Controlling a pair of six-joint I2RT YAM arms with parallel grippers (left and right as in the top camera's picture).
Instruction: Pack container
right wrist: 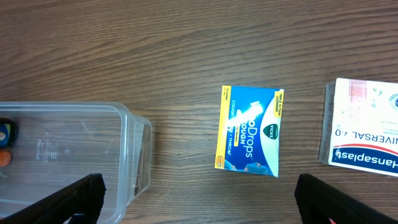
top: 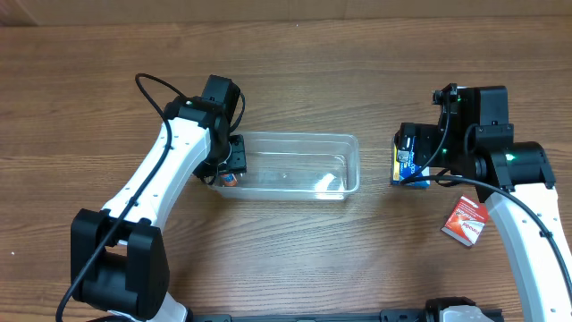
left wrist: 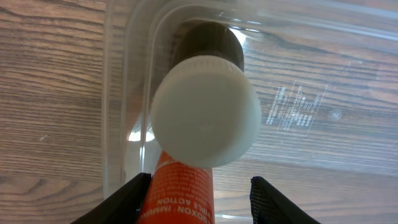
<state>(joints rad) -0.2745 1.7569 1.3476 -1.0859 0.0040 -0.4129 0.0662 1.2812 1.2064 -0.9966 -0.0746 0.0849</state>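
The clear plastic rectangular tub [top: 299, 136] sits on the wooden table [top: 295, 259]. At its left end, the left gripper [left wrist: 199, 194] opens around a white-capped, orange-labelled bottle [left wrist: 205, 113]. Right of the tub, the right gripper [right wrist: 200, 204] hangs with fingers spread above a blue cardboard box [right wrist: 250, 130].

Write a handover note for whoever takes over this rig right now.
Left gripper surrounds the white-capped bottle at the container's left end; it is opening.
Right gripper is open above the blue Vicks box, which lies on the table right of the container.
Done: only two bottles have reached the container.
Left: pack the Vicks box and the Hansaplast box farther right.
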